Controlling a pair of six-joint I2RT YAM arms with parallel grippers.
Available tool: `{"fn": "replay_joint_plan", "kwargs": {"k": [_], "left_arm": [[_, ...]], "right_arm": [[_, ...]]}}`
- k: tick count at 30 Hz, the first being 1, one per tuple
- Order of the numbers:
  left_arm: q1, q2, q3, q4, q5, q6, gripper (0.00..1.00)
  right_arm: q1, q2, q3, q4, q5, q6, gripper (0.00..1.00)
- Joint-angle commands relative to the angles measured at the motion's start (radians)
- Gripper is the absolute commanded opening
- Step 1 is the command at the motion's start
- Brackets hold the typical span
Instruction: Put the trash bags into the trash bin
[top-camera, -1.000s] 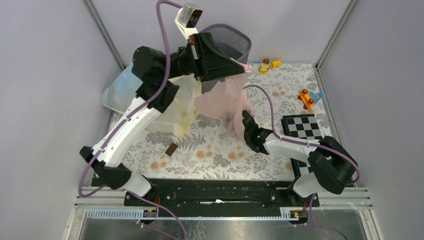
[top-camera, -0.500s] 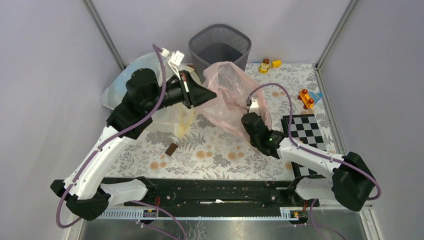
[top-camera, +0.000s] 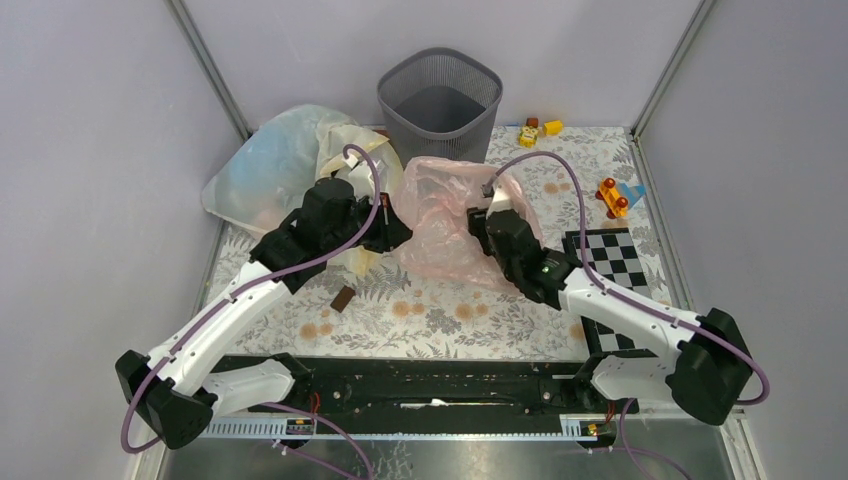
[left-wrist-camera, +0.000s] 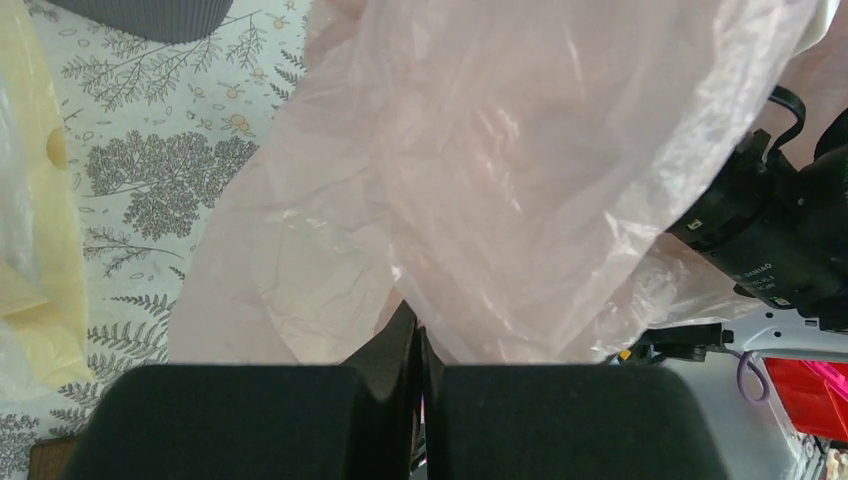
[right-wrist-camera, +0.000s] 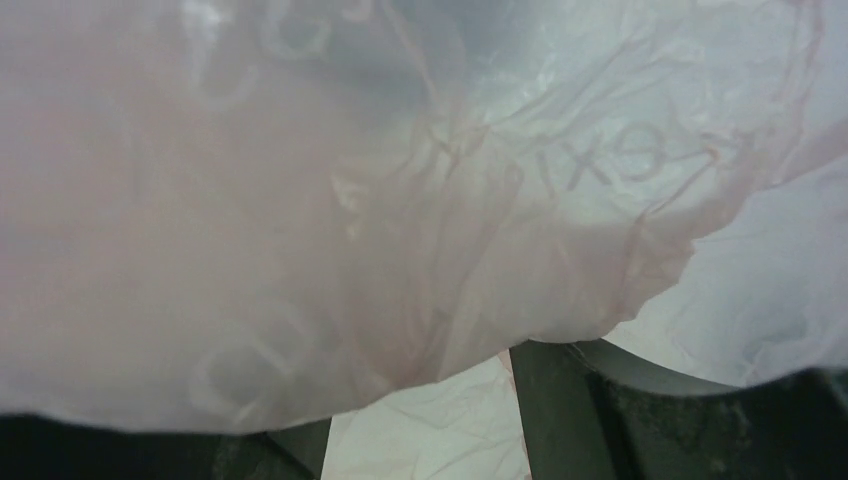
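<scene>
The pale-pink trash bag (top-camera: 440, 222) hangs crumpled above the flowered table, just in front of the dark grey mesh trash bin (top-camera: 440, 95). My left gripper (top-camera: 396, 226) is shut on the bag's left edge; in the left wrist view the closed tips (left-wrist-camera: 415, 322) pinch the film of the bag (left-wrist-camera: 500, 150). My right gripper (top-camera: 486, 222) is pressed into the bag's right side. Its fingers (right-wrist-camera: 555, 410) stand apart, with the pink bag (right-wrist-camera: 350, 200) draped over them and filling the view. The bin stands upright with nothing visible inside.
A large cloudy bag with a cream-yellow rim (top-camera: 285, 170) lies at the back left, beside my left arm. Small toys (top-camera: 530, 130) and a red-yellow toy (top-camera: 612, 197) sit at the back right. A checkerboard (top-camera: 605, 255) lies at the right, a brown block (top-camera: 343, 299) on the cloth.
My left arm dropped from above the bin, bringing the pink bag with it. My right gripper opened and moved up into the bag.
</scene>
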Motion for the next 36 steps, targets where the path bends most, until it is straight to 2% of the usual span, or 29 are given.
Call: {"fn": "replay_joint_plan", "kwargs": {"k": [1, 4, 7, 11, 18, 22, 26, 28, 31, 33, 36], "left_arm": [[0.003, -0.011, 0.025, 0.067, 0.008, 0.022, 0.0], [0.003, -0.009, 0.039, 0.053, 0.021, 0.024, 0.0], [0.003, -0.018, 0.084, -0.003, -0.041, 0.037, 0.0], [0.004, -0.018, 0.182, -0.063, -0.118, 0.044, 0.0], [0.004, 0.044, 0.357, -0.122, -0.159, 0.057, 0.0], [0.006, 0.034, 0.449, -0.113, -0.107, 0.048, 0.0], [0.006, -0.008, 0.466, -0.045, 0.1, 0.007, 0.0], [0.006, -0.025, 0.451, -0.039, 0.128, -0.008, 0.01], [0.006, -0.031, 0.409, -0.084, 0.011, 0.011, 0.02], [0.006, -0.017, 0.376, -0.119, -0.053, 0.026, 0.01], [0.006, 0.007, 0.34, -0.109, -0.072, 0.039, 0.01]], "right_arm": [[0.0, 0.058, 0.059, 0.127, -0.027, -0.063, 0.66], [0.0, 0.066, -0.005, 0.274, -0.116, -0.178, 0.66], [0.001, 0.058, -0.094, 0.391, -0.169, -0.314, 0.69], [0.002, 0.11, -0.118, 0.365, -0.142, -0.417, 0.75], [0.004, 0.147, -0.137, 0.385, -0.108, -0.42, 0.79], [0.004, 0.207, -0.072, 0.293, 0.063, -0.388, 0.85], [0.004, 0.313, 0.01, 0.177, 0.248, -0.351, 0.87], [0.004, 0.305, 0.022, 0.16, 0.207, -0.345, 0.86], [0.008, 0.212, -0.025, 0.226, 0.042, -0.345, 0.86], [0.008, 0.136, -0.061, 0.282, -0.069, -0.348, 0.92], [0.007, 0.054, -0.062, 0.279, -0.207, -0.327, 0.93]]}}
